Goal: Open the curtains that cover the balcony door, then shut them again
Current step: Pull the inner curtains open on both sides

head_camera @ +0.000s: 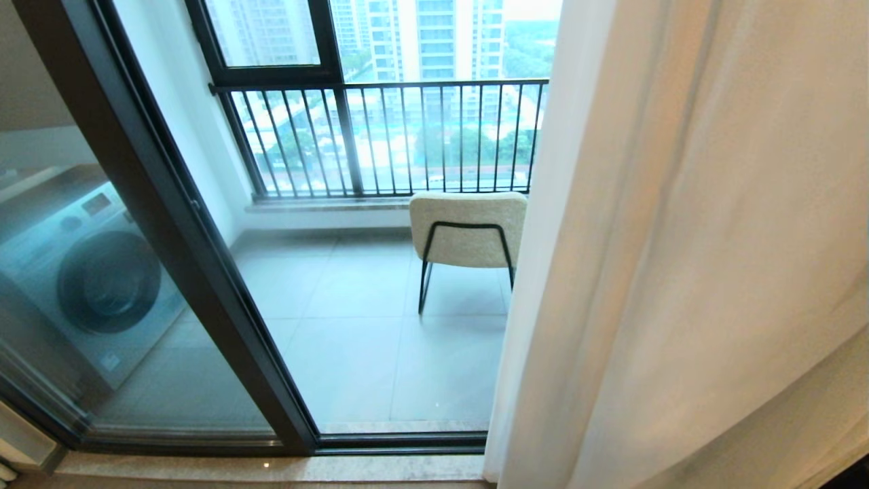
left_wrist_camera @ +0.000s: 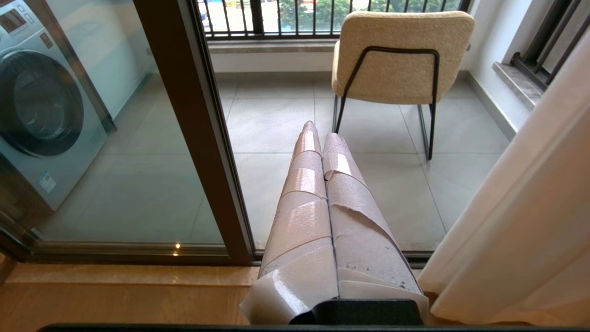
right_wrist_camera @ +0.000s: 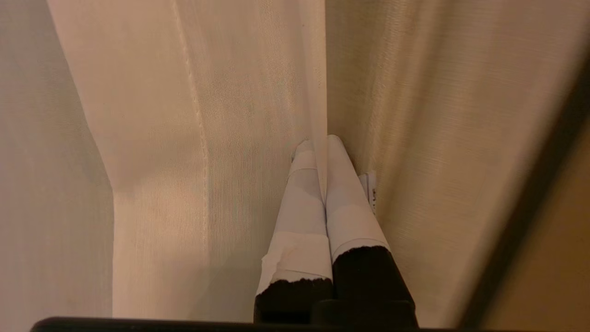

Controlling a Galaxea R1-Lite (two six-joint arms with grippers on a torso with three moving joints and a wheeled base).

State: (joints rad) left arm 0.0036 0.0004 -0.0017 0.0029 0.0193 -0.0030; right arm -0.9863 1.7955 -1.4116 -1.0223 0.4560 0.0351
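Curtains [head_camera: 679, 238] bunched right; balcony door [head_camera: 170, 224] uncovered.

The grey tiled balcony floor [head_camera: 366, 319] fills the lower middle of the head view. On it, toward the centre right, stands a cream boucle chair with thin black metal legs [head_camera: 467, 231], and at the left edge a silver front-loading washing machine [head_camera: 88, 272] sits behind glass. Along the bottom runs a pale stone threshold strip [head_camera: 271, 468].

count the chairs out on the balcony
1. The chair stands on the balcony floor just in front of the railing, its right side cut off by the sheer curtain; more could be hidden behind that fabric.
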